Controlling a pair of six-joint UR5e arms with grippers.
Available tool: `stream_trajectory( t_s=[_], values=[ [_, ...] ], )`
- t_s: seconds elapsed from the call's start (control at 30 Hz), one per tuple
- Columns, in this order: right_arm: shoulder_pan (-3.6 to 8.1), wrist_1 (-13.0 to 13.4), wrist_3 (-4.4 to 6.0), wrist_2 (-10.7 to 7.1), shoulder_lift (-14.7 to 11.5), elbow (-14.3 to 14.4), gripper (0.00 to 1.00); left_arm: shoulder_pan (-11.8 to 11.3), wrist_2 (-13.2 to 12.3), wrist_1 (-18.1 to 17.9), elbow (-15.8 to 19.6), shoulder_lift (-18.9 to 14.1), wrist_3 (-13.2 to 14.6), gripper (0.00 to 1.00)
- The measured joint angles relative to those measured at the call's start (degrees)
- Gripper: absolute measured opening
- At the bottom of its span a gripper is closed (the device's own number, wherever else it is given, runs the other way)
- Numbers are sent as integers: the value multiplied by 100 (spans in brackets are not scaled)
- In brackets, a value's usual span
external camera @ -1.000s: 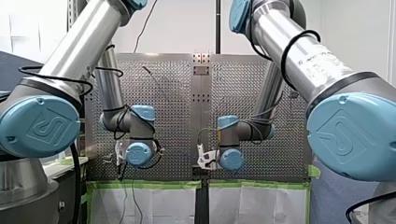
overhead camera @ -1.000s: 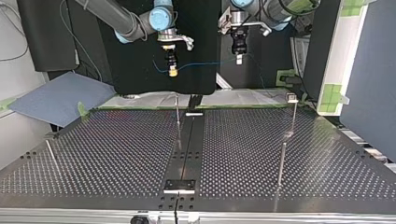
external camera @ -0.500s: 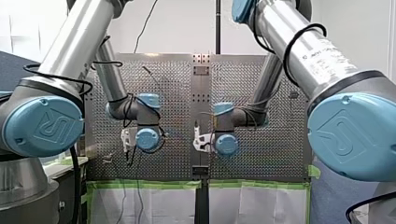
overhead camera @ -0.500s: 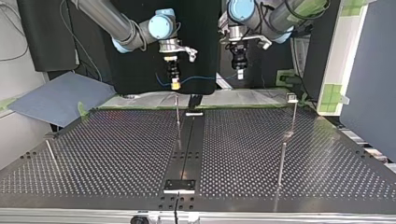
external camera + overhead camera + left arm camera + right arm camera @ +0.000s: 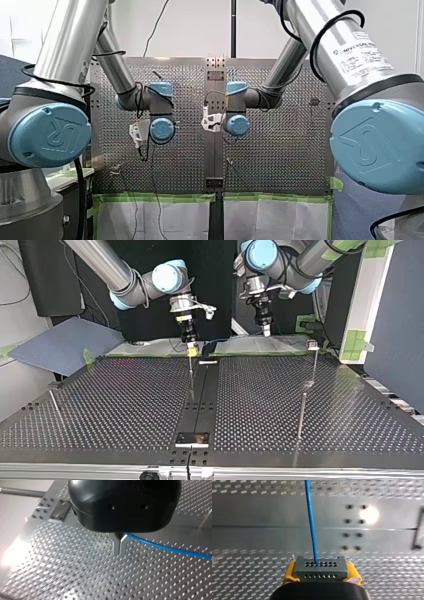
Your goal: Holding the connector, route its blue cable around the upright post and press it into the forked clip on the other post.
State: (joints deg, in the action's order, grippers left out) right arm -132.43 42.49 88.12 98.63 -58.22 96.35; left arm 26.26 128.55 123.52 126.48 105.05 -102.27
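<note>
Connector (image 5: 321, 566) is clamped between the yellow pads (image 5: 289, 572) of my right gripper (image 5: 321, 573), with the blue cable (image 5: 310, 522) running straight out ahead. My left gripper (image 5: 119, 550) is pinched on that cable further along. The upright post (image 5: 190, 370) looks close by the right gripper. The forked clip (image 5: 312, 344) is well apart, toward the top view's right.

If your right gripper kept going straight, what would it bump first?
Probably the table's smooth centre strip, straight ahead of the connector held by my right gripper. In the top view the upright post looks just below, but depth is unclear.
</note>
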Motion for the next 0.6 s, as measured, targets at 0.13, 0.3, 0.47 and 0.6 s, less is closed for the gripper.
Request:
stream_trajectory(
  t_s=[0.13,0.3,0.47,0.6],
  values=[
    [-11,-188,-14,-8,-188,-188,0,-38,178,203,-1,-202,-109,3],
    [-19,-414,-1,-25,-413,-413,0,-86,234,451,-13,-448,-287,3],
    [-47,-626,-20,-173,-626,-626,0,-140,181,697,-149,-698,-442,3],
    [-90,-829,-62,-368,-830,-829,0,-176,98,904,-339,-904,-575,3]
  ],
)
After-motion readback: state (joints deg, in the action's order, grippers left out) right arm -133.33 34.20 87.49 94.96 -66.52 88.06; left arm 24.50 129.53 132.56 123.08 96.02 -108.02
